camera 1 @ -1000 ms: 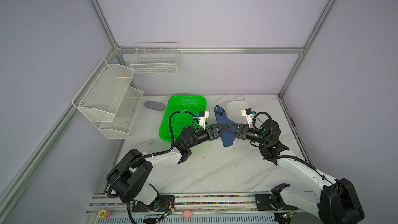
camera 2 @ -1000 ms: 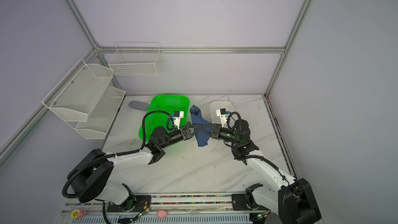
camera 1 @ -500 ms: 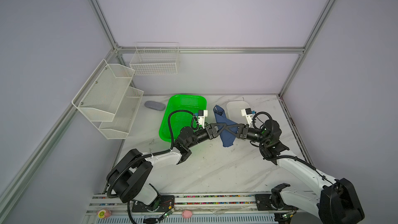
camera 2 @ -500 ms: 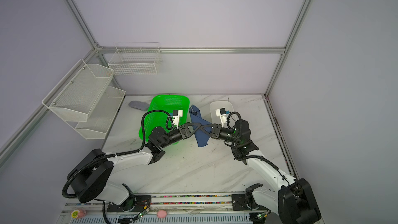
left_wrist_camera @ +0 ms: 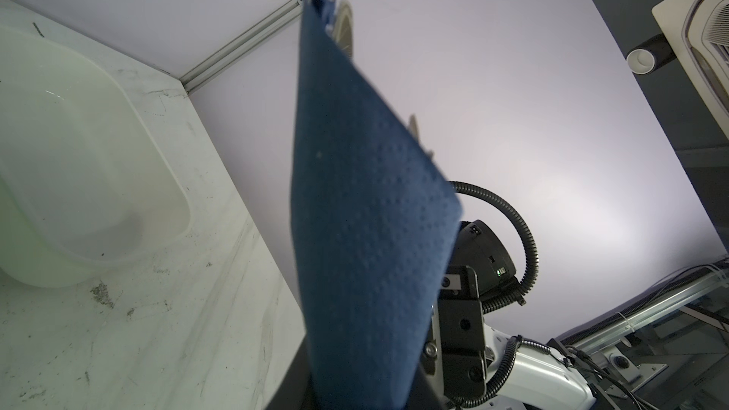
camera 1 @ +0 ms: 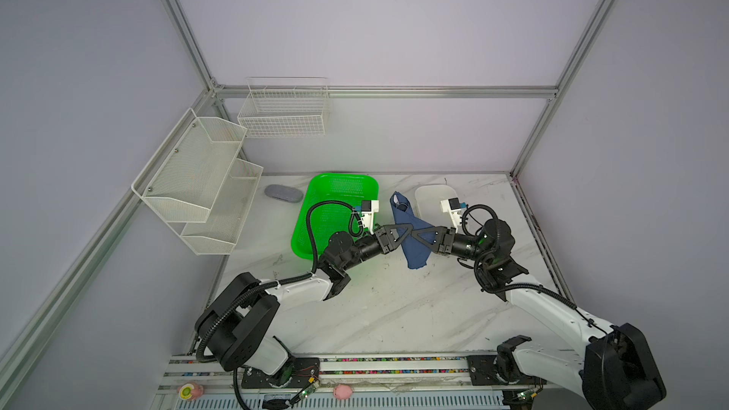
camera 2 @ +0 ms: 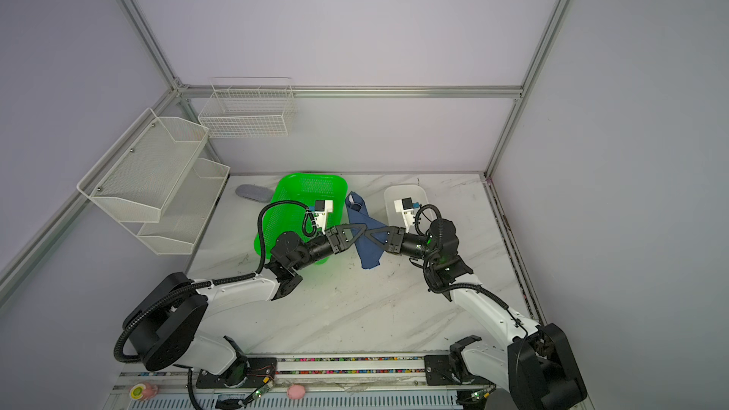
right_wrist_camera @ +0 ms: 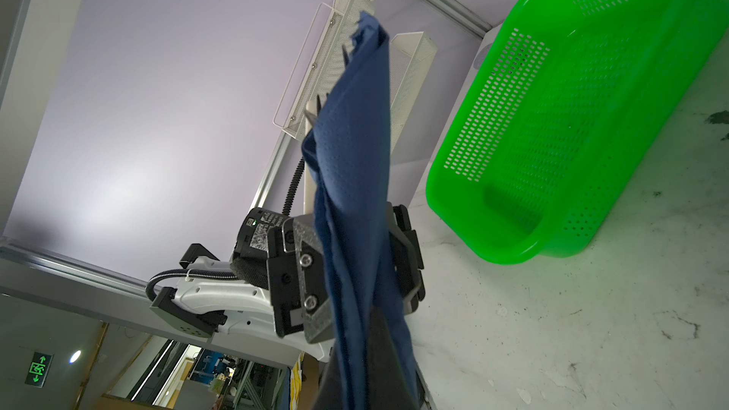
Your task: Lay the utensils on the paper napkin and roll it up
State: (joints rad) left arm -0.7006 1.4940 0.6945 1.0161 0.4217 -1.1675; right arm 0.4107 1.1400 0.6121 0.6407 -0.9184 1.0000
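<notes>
Wrist and external views show utensils (right_wrist_camera: 311,113) poking from the rumpled navy paper napkin (right_wrist_camera: 355,191). Right gripper (camera 1: 414,233) pinches it mid-frame; left gripper (camera 1: 406,227), I cannot tell.

I see the napkin (camera 1: 415,255) between basket (camera 1: 339,177), left, and tray (camera 1: 430,197), right, toward the surface's (camera 1: 394,309) rear.

Two arms, left arm (camera 1: 300,289) and right arm (camera 1: 552,309): white shell links, black joint housings, and large black shoulder casings. Left tool (camera 1: 409,226) and right tool (camera 1: 411,235): black, triangular, open-framed. White wrist camera block (camera 1: 369,211) is fitted to each. Black corrugated cable (camera 1: 315,222) is looped alongside. Silver screws (right_wrist_camera: 305,259), a printed code label (right_wrist_camera: 262,232) and a green status light (left_wrist_camera: 501,271) are noted.
</notes>
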